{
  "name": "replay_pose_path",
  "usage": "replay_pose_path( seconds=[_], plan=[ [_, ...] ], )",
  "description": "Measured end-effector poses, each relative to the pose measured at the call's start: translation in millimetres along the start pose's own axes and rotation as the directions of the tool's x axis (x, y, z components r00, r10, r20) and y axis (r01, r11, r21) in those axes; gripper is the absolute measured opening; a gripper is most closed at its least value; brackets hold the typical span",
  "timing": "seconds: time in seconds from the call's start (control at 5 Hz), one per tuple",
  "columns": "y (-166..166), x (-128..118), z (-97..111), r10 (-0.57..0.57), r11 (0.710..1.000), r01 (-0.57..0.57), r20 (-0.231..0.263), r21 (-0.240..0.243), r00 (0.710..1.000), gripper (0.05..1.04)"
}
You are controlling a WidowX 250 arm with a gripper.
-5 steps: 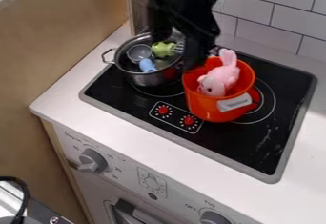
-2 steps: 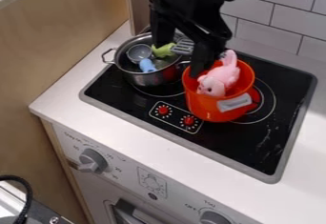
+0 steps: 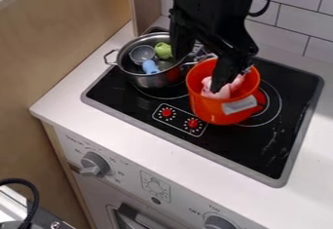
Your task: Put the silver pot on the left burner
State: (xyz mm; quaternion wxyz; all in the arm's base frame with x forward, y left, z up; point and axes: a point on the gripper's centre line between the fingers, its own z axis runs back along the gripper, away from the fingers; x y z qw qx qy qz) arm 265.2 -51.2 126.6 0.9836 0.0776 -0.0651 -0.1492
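Observation:
The black gripper (image 3: 197, 72) hangs open over the stove, one finger beside the right rim of the silver pot and the other over the orange pot. That silver pot (image 3: 153, 80) rests upright at the stove's left, over the ring of the left burner (image 3: 160, 97). Inside it lie a silver ladle-like piece (image 3: 141, 53), a blue piece (image 3: 150, 67) and a green piece (image 3: 162, 50). Part of its right rim is hidden behind the gripper.
An orange pot (image 3: 220, 111) holding a pink plush toy (image 3: 218, 91) stands on the right burner, close to the silver pot. A wooden panel (image 3: 71, 38) rises at the left, and a tiled wall (image 3: 286, 28) stands behind.
The gripper has moved right and down toward the viewer, its right finger now covering part of the plush toy. Both pots have stayed where they were.

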Motion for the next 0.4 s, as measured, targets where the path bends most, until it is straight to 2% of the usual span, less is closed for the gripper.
replay_pose_path(
  seconds=[0.4],
  plan=[
    [-9.2, -4.5, 0.7, 0.037, 0.998, -0.038, -0.030, -0.040, 0.999, 0.999]
  ],
)
